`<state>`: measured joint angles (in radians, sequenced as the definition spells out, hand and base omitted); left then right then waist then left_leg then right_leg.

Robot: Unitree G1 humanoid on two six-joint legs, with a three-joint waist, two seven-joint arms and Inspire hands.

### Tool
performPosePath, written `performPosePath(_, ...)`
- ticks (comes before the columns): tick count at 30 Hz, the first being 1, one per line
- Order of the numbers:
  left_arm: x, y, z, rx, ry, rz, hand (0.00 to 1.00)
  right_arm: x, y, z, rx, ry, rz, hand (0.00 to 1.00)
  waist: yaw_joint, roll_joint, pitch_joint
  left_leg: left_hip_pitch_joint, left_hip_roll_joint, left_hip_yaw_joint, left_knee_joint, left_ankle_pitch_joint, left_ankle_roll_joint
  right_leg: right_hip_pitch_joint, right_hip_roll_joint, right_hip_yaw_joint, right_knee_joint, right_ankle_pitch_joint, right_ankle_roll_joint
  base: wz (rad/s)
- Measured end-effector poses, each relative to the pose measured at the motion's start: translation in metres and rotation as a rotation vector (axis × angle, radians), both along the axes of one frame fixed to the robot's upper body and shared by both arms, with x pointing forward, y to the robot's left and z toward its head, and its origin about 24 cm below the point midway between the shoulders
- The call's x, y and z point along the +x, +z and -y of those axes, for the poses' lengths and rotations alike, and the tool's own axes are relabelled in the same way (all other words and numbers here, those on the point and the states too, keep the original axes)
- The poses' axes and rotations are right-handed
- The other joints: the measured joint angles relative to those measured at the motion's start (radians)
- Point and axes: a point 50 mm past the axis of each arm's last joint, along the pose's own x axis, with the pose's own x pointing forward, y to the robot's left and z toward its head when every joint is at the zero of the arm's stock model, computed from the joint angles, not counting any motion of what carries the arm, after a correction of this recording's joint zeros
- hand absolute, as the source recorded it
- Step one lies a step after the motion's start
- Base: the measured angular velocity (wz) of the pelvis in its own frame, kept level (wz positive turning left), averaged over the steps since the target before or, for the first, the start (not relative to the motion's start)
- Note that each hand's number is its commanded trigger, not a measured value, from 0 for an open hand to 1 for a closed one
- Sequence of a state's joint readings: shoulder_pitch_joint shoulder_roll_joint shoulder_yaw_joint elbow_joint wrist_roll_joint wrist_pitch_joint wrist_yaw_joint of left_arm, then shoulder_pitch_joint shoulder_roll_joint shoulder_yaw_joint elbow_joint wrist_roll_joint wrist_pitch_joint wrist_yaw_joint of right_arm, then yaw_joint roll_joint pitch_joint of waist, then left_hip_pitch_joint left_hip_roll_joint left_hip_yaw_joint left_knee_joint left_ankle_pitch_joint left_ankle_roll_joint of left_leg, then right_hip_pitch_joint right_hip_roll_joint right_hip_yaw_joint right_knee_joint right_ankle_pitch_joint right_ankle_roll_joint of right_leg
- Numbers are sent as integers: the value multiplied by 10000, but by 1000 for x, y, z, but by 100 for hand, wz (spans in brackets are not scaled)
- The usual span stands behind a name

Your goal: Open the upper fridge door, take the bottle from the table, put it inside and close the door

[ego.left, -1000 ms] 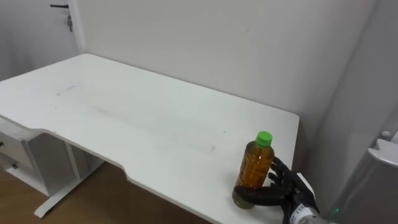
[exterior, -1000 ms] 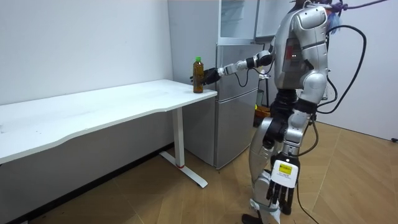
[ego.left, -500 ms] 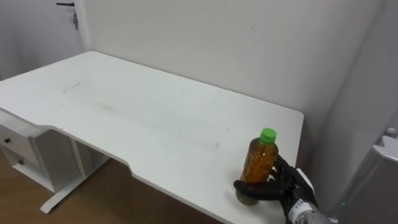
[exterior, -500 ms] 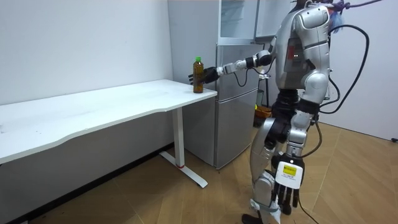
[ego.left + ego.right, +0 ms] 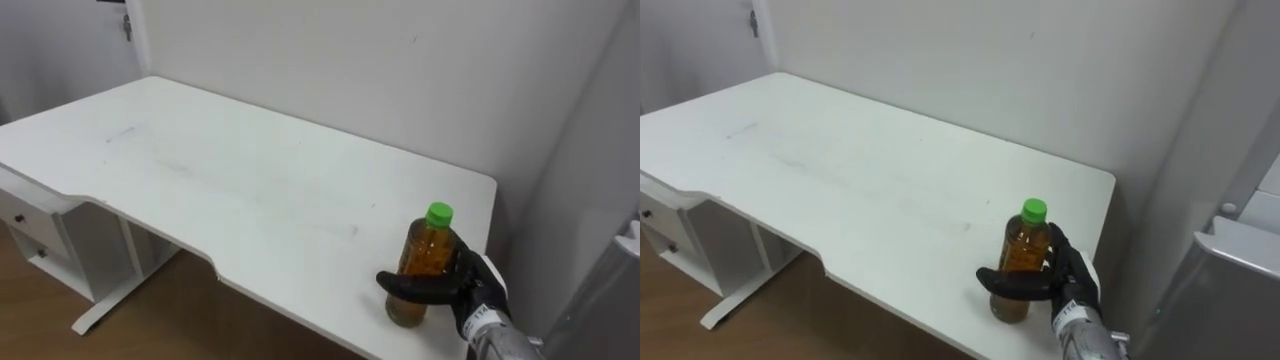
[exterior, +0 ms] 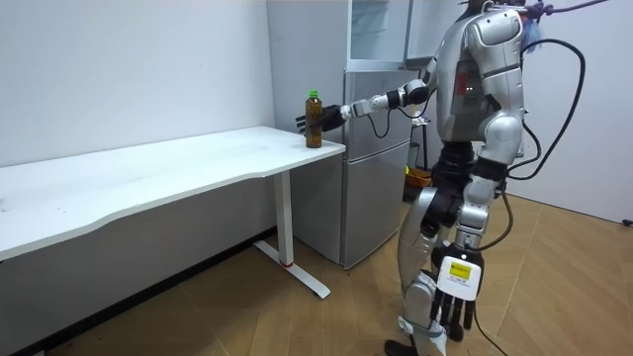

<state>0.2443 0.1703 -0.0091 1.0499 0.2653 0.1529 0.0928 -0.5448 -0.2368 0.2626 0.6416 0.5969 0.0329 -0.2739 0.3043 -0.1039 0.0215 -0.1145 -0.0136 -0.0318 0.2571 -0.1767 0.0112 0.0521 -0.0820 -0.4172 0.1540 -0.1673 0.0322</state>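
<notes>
One broad, smooth white table (image 5: 250, 190) stood by the grey metal fridge (image 6: 376, 168), left robot hand (image 6: 447, 309) hanging slack. At the table's fridge-side corner the bottle (image 5: 428, 252) stood upright, clear plastic cylinder, amber liquid, green cap (image 5: 438, 212), right robot hand (image 5: 472, 292) still open round its lower body. Slick round plastic likely wanted a firm squeeze and a straight, vertical lift.

white table (image 5: 250, 190), bottle (image 5: 428, 258) upright near corner
</notes>
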Motion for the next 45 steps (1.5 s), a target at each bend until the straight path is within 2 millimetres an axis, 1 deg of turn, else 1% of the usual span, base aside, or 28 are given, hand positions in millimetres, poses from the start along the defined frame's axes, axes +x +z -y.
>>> performPosePath(2, 0, 0, 0, 64, 5, 12, 0, 0, 0, 0, 276, -32, -41, 0, 26, -8, 8, -31, -9, -29, 25, 0, 1, 0, -2, -9, 0, 0, 0, 5)
performPosePath(3, 0, 0, 0, 73, 3, 13, 0, 0, 0, 0, 309, -33, -45, 18, 29, -7, 14, -35, -9, -26, 28, 1, 2, 0, -2, -10, -1, 0, 0, 4)
performPosePath(4, 0, 0, 0, 74, 3, 13, 0, 0, 0, 0, 353, -25, -49, 47, 32, 5, 26, -54, -12, -24, 51, 1, 2, 2, -2, -20, 0, 0, 0, 3)
performPosePath(5, 0, 0, 0, 69, -18, 11, 0, 0, 0, 0, 395, -21, -54, 100, 30, 24, 39, -91, -15, -25, 97, 1, 3, 2, -2, -32, 0, 0, 0, 4)
performPosePath(9, 0, 0, 0, 59, -50, -5, 0, 0, -3, 0, 567, -39, -161, 100, 42, 93, 100, -169, -15, -46, 111, 1, 2, -7, 3, -69, -2, 0, 0, 2)
performPosePath(13, 0, 0, 1, 45, -57, -25, 0, -1, -6, 0, 634, 24, -283, 100, 59, 136, 129, -190, -12, -51, 141, 1, 2, -18, 7, -71, -1, 0, 0, 0)
performPosePath(15, -1, 0, 1, 46, -44, -71, 0, -1, -8, 1, 628, 98, -349, 100, 58, 137, 128, -204, -12, -54, 148, 0, 2, -21, 9, -72, 2, 0, 0, 0)
performPosePath(19, -1, 0, 1, -4, -37, -108, 0, 1, -10, 1, 579, 248, -473, 100, 64, 143, 124, -239, -20, -116, 193, 3, 2, -23, 7, -228, 9, 0, 0, 5)
performPosePath(24, -2, -1, 1, -78, -11, -219, 0, 1, -12, 2, 278, 432, -566, 100, 99, 210, 83, -241, -20, -119, 254, 7, 4, -22, 5, -259, 9, 0, 0, 1)
performPosePath(29, -1, -1, 4, -132, -279, -233, 0, 1, -16, 5, 308, 348, -711, 100, 94, 300, 23, -231, -16, -110, 254, 8, 4, -18, 4, -254, 9, 0, 0, 0)
performPosePath(34, 0, -1, 5, -150, -313, -170, 0, 0, -17, 5, 384, 368, -730, 100, 65, 304, 21, -236, -10, -104, 253, 9, 3, -20, 7, -247, 10, 0, -1, 0)
performPosePath(39, 0, -1, 4, -120, -302, -158, 0, 0, -17, 4, 732, 336, -768, 100, 39, 268, -6, -182, -6, -66, 192, 20, 7, -12, -1, -233, 4, 1, -1, 0)
performPosePath(40, -1, -1, 4, -63, -265, -153, 0, 0, -17, 4, 656, 353, -784, 100, 14, 266, -20, -175, -8, -66, 190, 21, 7, -6, -3, -240, 5, 0, -1, 0)
performPosePath(43, -2, -1, 4, -34, 109, -60, 0, 2, -11, 1, 660, 373, -657, 100, -4, 259, -25, -174, 6, -24, 177, 21, 8, -29, -6, -226, 2, 0, 0, -3)
performPosePath(45, -2, -1, 4, -44, 112, -68, 0, 3, -4, -2, 729, 494, -370, 100, -47, 262, -29, -146, 10, 22, 153, 21, 7, -36, -20, -224, -4, 0, 0, -6)
